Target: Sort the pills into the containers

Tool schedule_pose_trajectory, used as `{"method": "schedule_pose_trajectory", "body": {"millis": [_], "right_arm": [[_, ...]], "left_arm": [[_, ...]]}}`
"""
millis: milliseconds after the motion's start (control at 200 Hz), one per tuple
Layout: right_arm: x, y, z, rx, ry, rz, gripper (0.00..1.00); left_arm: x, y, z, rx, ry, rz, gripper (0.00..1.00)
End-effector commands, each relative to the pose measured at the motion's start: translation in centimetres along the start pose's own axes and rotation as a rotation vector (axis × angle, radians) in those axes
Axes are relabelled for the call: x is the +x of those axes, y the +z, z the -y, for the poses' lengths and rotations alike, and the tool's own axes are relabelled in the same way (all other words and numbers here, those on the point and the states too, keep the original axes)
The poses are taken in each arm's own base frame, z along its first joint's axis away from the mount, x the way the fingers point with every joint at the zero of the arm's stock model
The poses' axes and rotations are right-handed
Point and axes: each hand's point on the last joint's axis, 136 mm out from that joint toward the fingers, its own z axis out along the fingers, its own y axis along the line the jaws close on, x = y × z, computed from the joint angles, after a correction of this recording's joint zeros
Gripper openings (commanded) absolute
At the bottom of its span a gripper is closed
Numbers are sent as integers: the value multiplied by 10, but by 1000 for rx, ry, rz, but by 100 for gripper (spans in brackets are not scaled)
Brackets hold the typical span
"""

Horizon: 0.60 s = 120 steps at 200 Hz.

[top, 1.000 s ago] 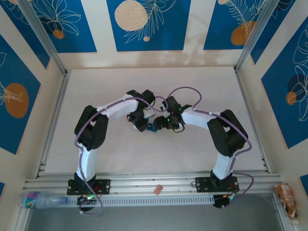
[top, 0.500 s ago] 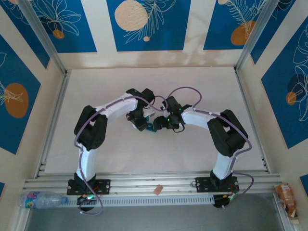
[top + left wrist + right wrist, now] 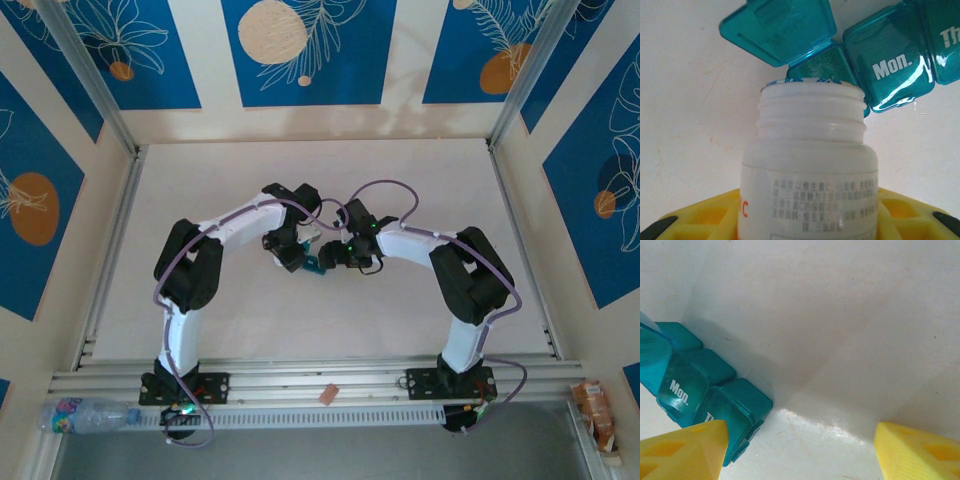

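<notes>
"Left wrist view first: what was in hand?"

"The left gripper (image 3: 805, 222) was clamped on a white pill bottle (image 3: 810, 170), cap off, its mouth tipped toward the teal pill box (image 3: 940, 55). The box lay on the table (image 3: 420, 330) between the two wrists. Its end lid (image 3: 777, 30) was raised, and the open compartment (image 3: 822, 64) sat just beyond the bottle's rim. The 'Mon.' compartment (image 3: 890, 67) beside it was closed."

"And the right gripper?"

"The right gripper (image 3: 802, 455) stood open, its gap empty. One yellow finger (image 3: 685, 450) was just beside the box's end — touching or not, I could not tell."

"Recommendation for the pour?"

"In my judgement: centre the mouth over the open compartment, tilt slowly so the pills come singly, and stay clear of the raised lid. The box looked light and would likely slide, so the right finger should brace it."

"Surface and room?"

"The table was white, matt and faintly scuffed. The walls were cream with blue leaf-print panels (image 3: 300, 50). An aluminium rail (image 3: 330, 382) ran along the near edge, with a plastic water bottle (image 3: 85, 413) lying just below it."
</notes>
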Motion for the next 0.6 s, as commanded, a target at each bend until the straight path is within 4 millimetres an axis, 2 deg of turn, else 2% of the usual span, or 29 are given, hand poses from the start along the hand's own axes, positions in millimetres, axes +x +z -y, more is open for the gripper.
{"method": "schedule_pose_trajectory", "body": {"millis": [0,295,595], "right_arm": [[3,5,-1,-4,17,-29,77],[2,4,0,-2,19,-29,77],[4,8,2,6,27,-40,77]], "left_arm": [[4,5,4,18,12,-36,0],[7,13,4,17,13,-65,0],[4,-4,5,23,12,-51,0]]}}
